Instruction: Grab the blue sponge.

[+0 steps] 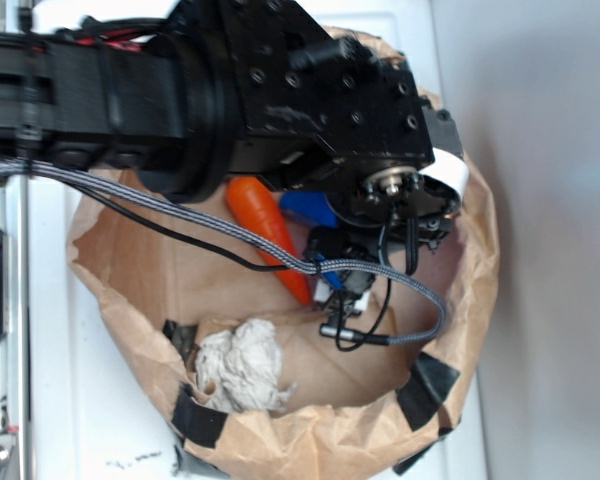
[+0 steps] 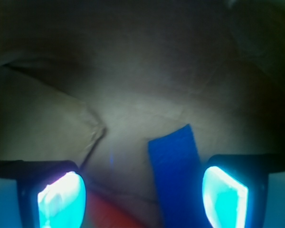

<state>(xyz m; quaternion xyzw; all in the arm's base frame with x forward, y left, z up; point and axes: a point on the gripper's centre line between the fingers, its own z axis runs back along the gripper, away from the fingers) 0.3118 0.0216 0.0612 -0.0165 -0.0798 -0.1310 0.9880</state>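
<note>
The blue sponge [image 2: 176,178] lies flat on the brown paper between my two fingers, close to the right one. In the exterior view only a corner of the sponge [image 1: 305,207] shows under the arm, next to the orange toy carrot [image 1: 270,230]. My gripper [image 2: 142,199] is open, with the jaws wide apart, low over the paper; its glowing cyan pads [image 2: 61,202] stand on both sides. The carrot shows as an orange patch [image 2: 111,213] at the bottom between the fingers. In the exterior view the gripper [image 1: 340,285] is mostly hidden by the arm.
The things lie inside a crumpled brown paper bag [image 1: 120,290] with raised walls, patched with black tape [image 1: 430,385]. A crumpled white cloth [image 1: 240,365] lies at the near side. A grey braided cable [image 1: 180,215] hangs across the bag.
</note>
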